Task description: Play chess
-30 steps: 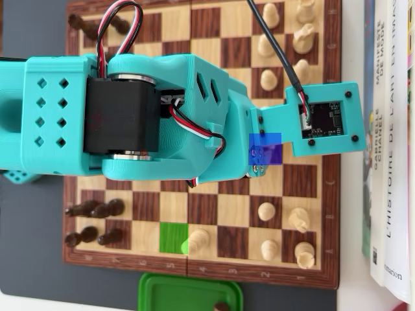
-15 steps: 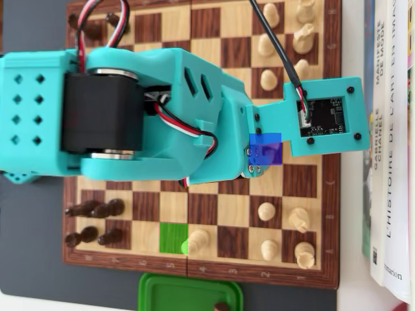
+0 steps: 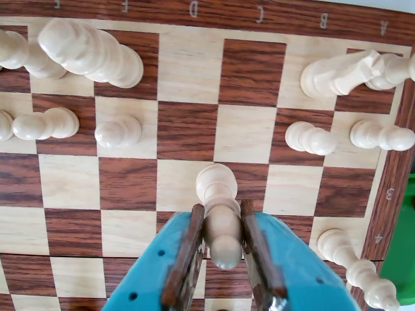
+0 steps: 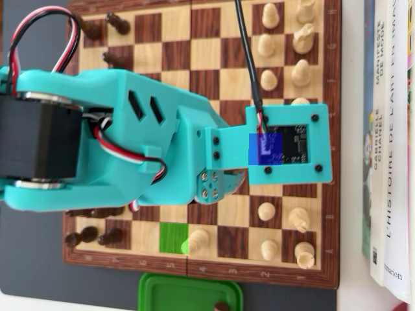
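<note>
Nearest in wrist view: gripper (image 3: 219, 243) clamped on a white bishop (image 3: 218, 207), pads on both sides of its stem, bishop over the centre squares of the chessboard (image 3: 188, 129). Cannot tell if base is lifted or touching. Farther: other white pieces (image 3: 91, 52) along the far rows, some just beside the route. In overhead view: arm (image 4: 117, 142) covering mid board, green-marked square (image 4: 172, 236) near the lower edge, prob. the target. Advice: raise straight up first, carry high above neighbours, lower vertical on centre of square, release only when base sits flat.
</note>
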You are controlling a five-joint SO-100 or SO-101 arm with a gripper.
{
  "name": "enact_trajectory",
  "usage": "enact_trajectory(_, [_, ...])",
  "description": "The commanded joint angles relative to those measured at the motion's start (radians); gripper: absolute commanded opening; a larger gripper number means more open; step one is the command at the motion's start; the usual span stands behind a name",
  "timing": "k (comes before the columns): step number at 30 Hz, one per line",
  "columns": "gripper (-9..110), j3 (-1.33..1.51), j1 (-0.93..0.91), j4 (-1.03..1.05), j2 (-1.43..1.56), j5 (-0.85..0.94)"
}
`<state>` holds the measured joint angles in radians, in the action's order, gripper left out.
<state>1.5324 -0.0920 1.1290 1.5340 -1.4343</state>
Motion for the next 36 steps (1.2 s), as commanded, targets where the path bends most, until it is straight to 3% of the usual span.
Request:
enact_trajectory(1, [7, 0.017, -0.043, 0.000, 0.074, 0.008])
enact_trajectory(19, [7, 0.178, -0.282, 0.000, 0.150, 0.118])
enact_trajectory(36, [7, 0.287, -0.216, 0.000, 0.296, 0.109])
